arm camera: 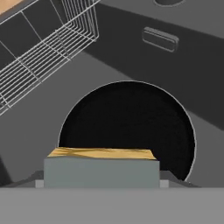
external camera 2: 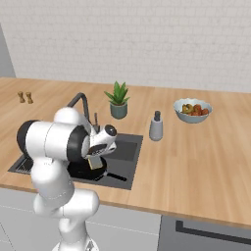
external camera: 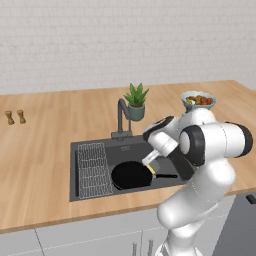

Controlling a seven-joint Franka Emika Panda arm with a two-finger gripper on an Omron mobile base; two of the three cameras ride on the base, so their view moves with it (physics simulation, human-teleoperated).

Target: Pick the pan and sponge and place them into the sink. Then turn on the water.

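The black pan [external camera: 131, 176] [arm camera: 131, 122] lies flat on the floor of the dark grey sink [external camera: 90, 147] [external camera 2: 125, 149], its thin handle pointing right. My gripper [external camera: 151, 166] [external camera 2: 95, 159] [arm camera: 101, 183] hangs just above the pan's right rim inside the basin. It is shut on the sponge [external camera: 150, 169] [external camera 2: 94, 163] [arm camera: 101, 168], whose yellow face and grey scouring layer sit between the fingertips. The dark arched faucet [external camera: 121, 117] [external camera 2: 81, 102] stands behind the basin with no water running.
A wire rack [external camera: 94, 170] [arm camera: 39, 57] covers the sink's left side. A potted plant [external camera: 136, 101] [external camera 2: 118, 100] stands by the faucet. A fruit bowl [external camera: 198, 100] [external camera 2: 192, 110] and a soap dispenser [external camera 2: 156, 127] sit to the right, two small shakers [external camera: 15, 117] far left.
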